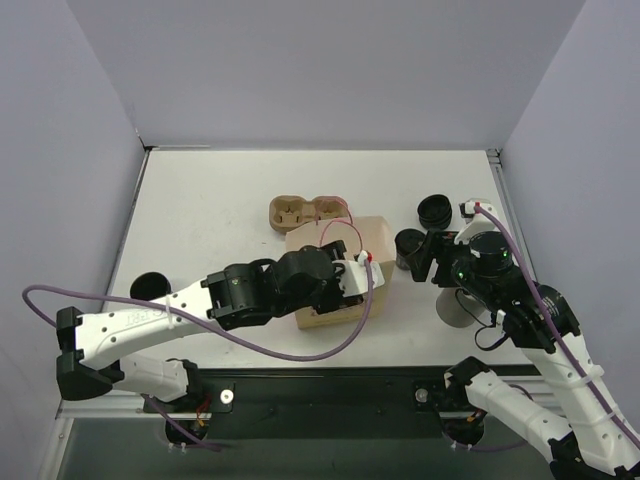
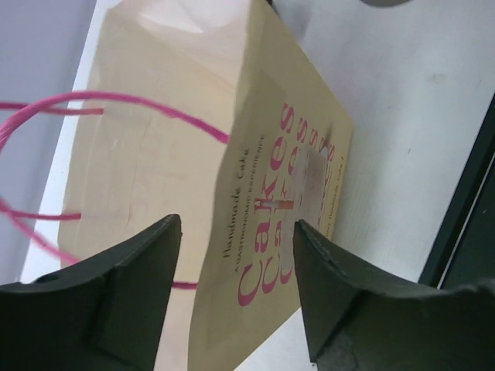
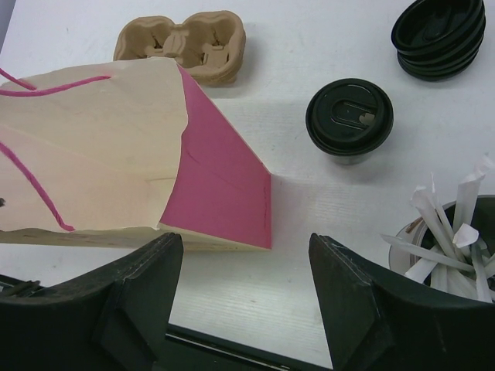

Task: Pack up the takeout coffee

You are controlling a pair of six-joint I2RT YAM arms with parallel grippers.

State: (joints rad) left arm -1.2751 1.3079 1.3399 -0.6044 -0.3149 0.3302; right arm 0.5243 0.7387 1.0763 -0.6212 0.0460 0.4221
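Look first at the small black disposable coffee cup with its black lid [image 3: 349, 116]: it stands upright on the white table [image 3: 332, 232], just ahead of the right gripper [image 3: 244, 263], outside both the bag and the tray. The right gripper's jaws are spread wide and hold nothing. Beyond the cup you see a stack of loose black lids [image 3: 438, 35], and to its right side a grey cylinder [image 1: 450, 308] holding paper-wrapped white straws [image 3: 464, 201]. To the cup's left stands the cream paper bag with a pink lining and pink cord handles [image 3: 93, 154], upright with its mouth facing up. Behind the bag sits the brown pulp two-well tray [image 3: 182, 46], its wells unfilled. The left gripper [image 2: 236, 247] hovers over the bag's printed face, jaws parted either side of a folded edge and clamping nothing. A round black object [image 1: 150, 287] shows beside the left arm; you cannot tell what it is.
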